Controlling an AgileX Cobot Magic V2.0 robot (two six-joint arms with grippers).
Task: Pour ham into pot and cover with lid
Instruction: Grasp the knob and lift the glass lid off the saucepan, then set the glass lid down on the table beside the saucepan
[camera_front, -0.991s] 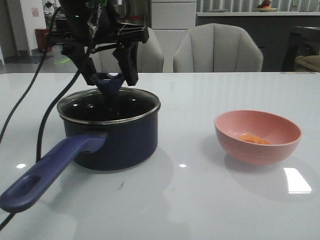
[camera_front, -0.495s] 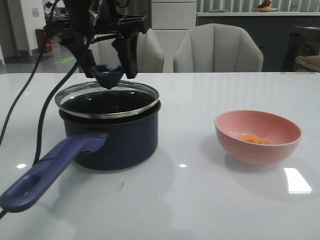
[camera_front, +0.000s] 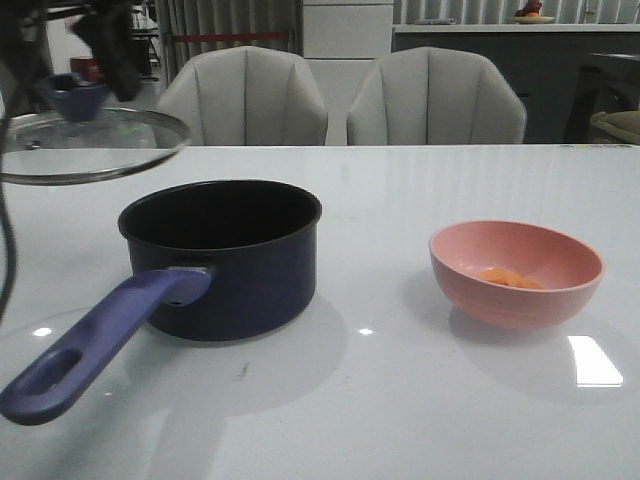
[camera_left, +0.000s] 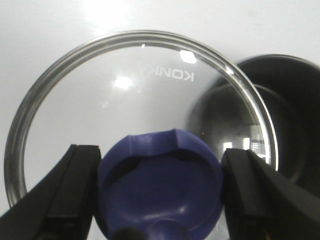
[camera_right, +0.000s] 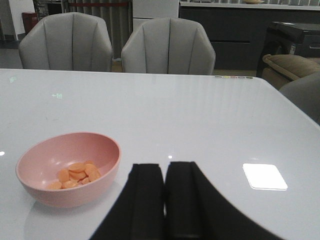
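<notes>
White table (camera_front: 420, 400); left claw (camera_left: 160, 195), mostly cropped, pinches lid (camera_front: 90, 150); right claw (camera_right: 165, 200) pressed together.

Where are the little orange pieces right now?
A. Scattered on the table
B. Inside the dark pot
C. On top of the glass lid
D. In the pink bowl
D: the ham lies in the pink bowl, while the pot looks empty.

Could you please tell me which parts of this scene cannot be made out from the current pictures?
- Left hand: the front view cuts it off at the top left edge, dark and blurred; only the lid shows clearly.
- Right hand: absent from the front view.
- Pot: its floor is lost in black in the front view; the left wrist view shows just a slice behind the lid.
- Ham in the pink bowl: exact count unclear.
</notes>
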